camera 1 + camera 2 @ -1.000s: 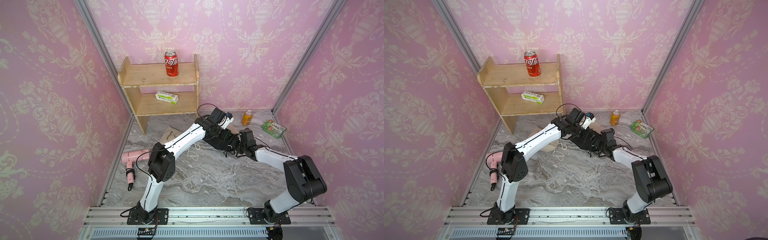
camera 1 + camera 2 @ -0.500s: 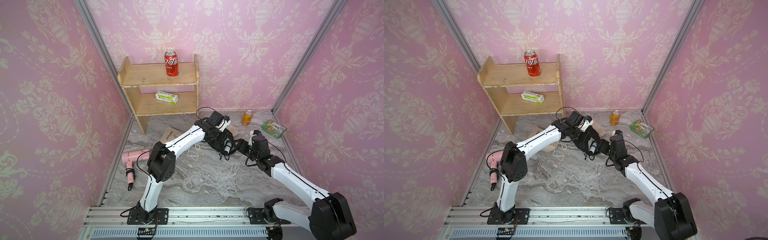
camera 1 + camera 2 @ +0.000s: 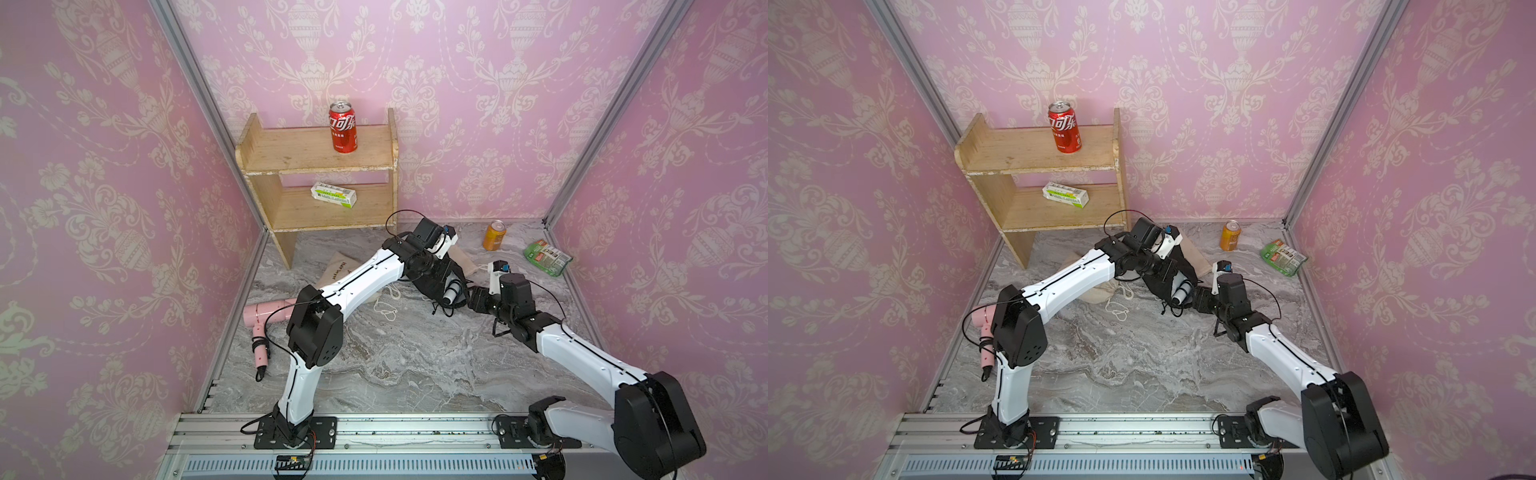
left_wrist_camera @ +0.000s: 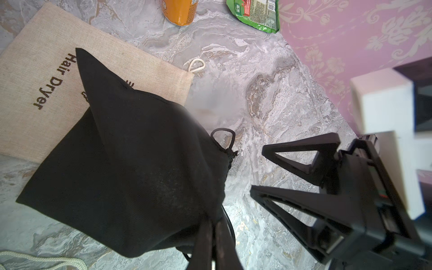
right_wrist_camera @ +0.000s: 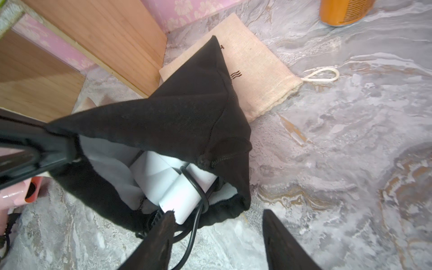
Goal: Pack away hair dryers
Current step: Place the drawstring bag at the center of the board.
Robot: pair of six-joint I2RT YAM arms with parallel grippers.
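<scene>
I've got the left gripper (image 4: 214,231) pinched shut on the black pouch (image 4: 121,152) rim and the right gripper (image 5: 218,214) open-jawed beside the white hair dryer (image 5: 173,184) lying half inside the mouth, and if that loose cord (image 5: 194,224) snags a finger, I reckon I'll drag it out.

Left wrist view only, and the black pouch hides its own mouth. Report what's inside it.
Observer: Right wrist view shows a white hair dryer in the black pouch, one end poking out.
Operator: Place the right gripper.
Observer: The right gripper is open just outside the mouth, one fingertip beside that end.
Operator: Name what's left unpacked.
Observer: In both top views a pink hair dryer lies bare by the left wall.
</scene>
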